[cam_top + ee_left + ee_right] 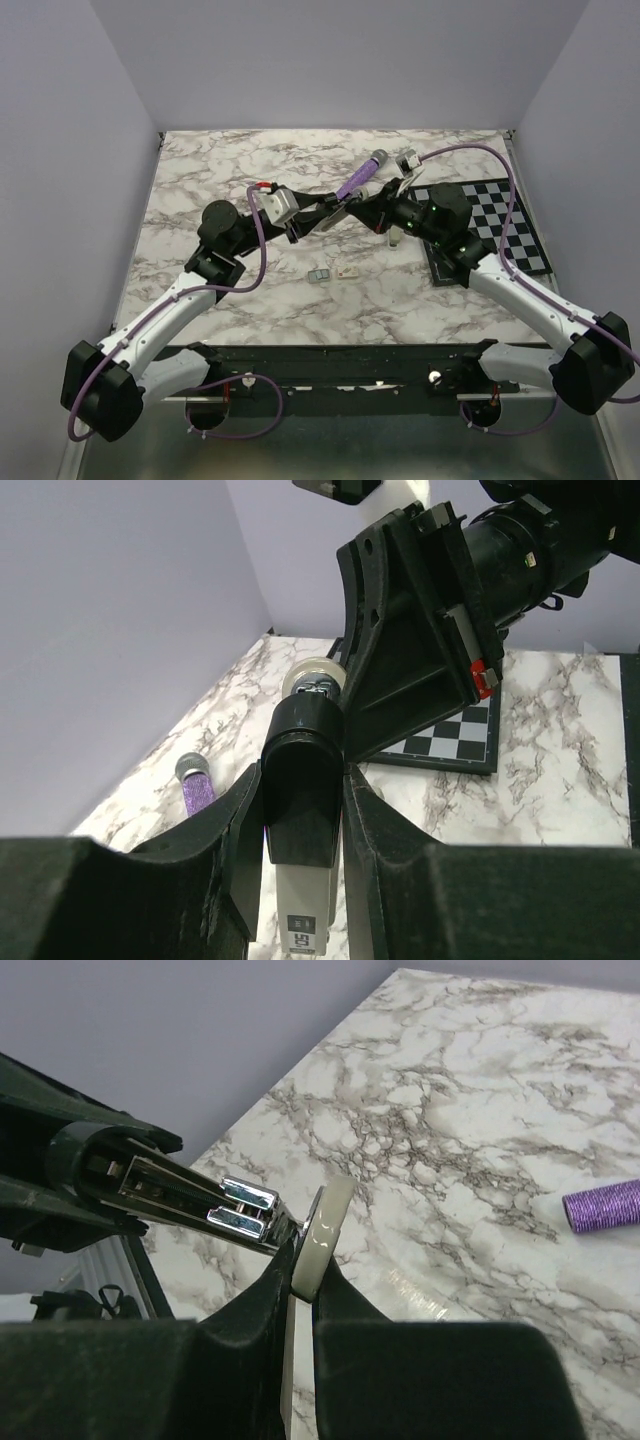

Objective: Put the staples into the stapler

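A small label on the slim beige-grey stapler (303, 730) reads "50". The left gripper (303, 820) clamps its dark rear above the marble table (200, 180). The right gripper (300, 1280), reaching in opposite, pinches its raised lid (325, 1230). Under them the cream-white staple box (349, 272) lies just beside the grey staple block (319, 274). A purple cylinder (360, 175) lies behind.
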Controlling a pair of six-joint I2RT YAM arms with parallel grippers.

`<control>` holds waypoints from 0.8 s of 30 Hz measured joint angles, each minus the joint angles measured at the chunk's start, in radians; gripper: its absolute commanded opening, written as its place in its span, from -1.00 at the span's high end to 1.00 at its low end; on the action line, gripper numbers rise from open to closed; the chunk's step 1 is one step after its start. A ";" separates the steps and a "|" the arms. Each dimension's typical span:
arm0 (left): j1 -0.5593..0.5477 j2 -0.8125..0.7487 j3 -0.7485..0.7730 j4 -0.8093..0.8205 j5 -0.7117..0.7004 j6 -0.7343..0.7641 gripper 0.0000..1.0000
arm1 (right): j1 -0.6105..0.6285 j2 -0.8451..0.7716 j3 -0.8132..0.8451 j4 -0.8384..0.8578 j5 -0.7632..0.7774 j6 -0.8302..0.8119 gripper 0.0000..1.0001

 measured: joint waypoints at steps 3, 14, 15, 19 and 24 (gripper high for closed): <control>-0.010 -0.023 -0.042 0.029 -0.030 -0.010 1.00 | 0.002 -0.015 -0.034 0.009 0.034 0.063 0.99; -0.051 -0.140 -0.271 0.392 -0.211 -0.205 1.00 | -0.047 -0.167 -0.202 0.157 0.080 0.291 0.99; -0.053 -0.146 -0.301 0.442 -0.238 -0.235 1.00 | -0.057 -0.177 -0.217 0.177 0.082 0.309 0.99; -0.057 -0.162 -0.410 0.592 -0.346 -0.335 1.00 | -0.109 -0.211 -0.277 0.254 0.084 0.392 0.99; -0.057 -0.182 -0.512 0.696 -0.504 -0.437 1.00 | -0.180 -0.229 -0.333 0.381 0.086 0.520 0.99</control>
